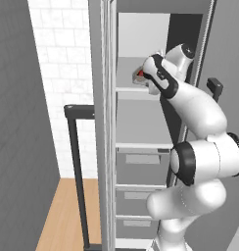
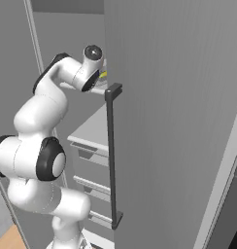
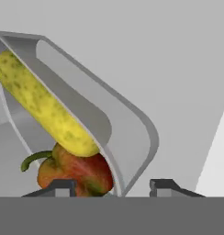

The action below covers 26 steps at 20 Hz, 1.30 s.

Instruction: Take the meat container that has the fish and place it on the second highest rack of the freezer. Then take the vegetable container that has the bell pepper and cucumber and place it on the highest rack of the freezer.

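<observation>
**Vegetable container going onto the top freezer rack**

The arm is reaching high into the open freezer [image 1: 141, 122], wrist tucked against the far right of the uppermost shelf. In the left base view the vegetable container [image 1: 139, 75] is sitting on the highest rack [image 1: 133, 90], just left of the hand, with a spot of red showing inside it. The rack below it is looking bare from this angle, its right part too, so I see no fish container lying there.

In the hand view the gripper [image 3: 114, 186] is standing with its two tips apart, straddling the near rim of the container [image 3: 132, 124]. The tips are looking parted and not pressing the wall; whether they are touching it I cannot tell, since the contact is hidden at the bottom edge. Inside the tub a yellow-green cucumber [image 3: 42, 105] is lying aslant over a red bell pepper [image 3: 81, 172] with a green stem.

From the right base view the freezer door [image 2: 178, 121] is blocking most of the interior; the wrist is poking in beside the door handle [image 2: 110, 155] at top-shelf level.

Judgement: the second half of the task is appearing nearly finished, with the container placed on the top rack and the grip being let go. Remaining: backing the hand clear without dragging the tub. The fish step cannot be confirmed here.
</observation>
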Available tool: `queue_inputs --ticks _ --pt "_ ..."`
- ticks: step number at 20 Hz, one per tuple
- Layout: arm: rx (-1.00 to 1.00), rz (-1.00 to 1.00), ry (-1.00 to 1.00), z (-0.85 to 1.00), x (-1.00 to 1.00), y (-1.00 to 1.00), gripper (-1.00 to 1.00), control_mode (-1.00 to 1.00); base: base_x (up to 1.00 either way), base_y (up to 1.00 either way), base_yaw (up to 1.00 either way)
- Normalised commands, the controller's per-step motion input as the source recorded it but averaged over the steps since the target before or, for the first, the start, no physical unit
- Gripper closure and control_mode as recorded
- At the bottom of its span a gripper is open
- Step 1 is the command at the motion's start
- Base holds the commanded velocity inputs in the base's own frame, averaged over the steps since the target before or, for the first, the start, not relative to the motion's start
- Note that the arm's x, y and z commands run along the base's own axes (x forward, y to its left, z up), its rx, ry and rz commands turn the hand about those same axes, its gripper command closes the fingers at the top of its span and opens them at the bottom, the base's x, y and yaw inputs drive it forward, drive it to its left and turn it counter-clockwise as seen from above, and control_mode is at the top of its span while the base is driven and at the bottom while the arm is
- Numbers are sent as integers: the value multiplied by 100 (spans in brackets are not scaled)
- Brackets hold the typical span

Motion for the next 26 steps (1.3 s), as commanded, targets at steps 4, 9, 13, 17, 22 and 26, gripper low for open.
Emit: queue_inputs --ticks 4,9,13,17,22,26 --pt "0 0 -32 -8 3 0 -100 -100 0 0 0" --pt "0 0 -28 2 -78 -5 -100 -100 0 0 0" --pt "0 0 -7 34 -100 0 -100 -100 0 0 0" --pt "-2 0 15 56 -100 -4 -100 -100 0 0 0" --pt "-11 0 27 53 -100 -3 -100 -100 0 0 0" --pt "-11 0 16 -3 -100 -53 -100 -100 0 0 0"
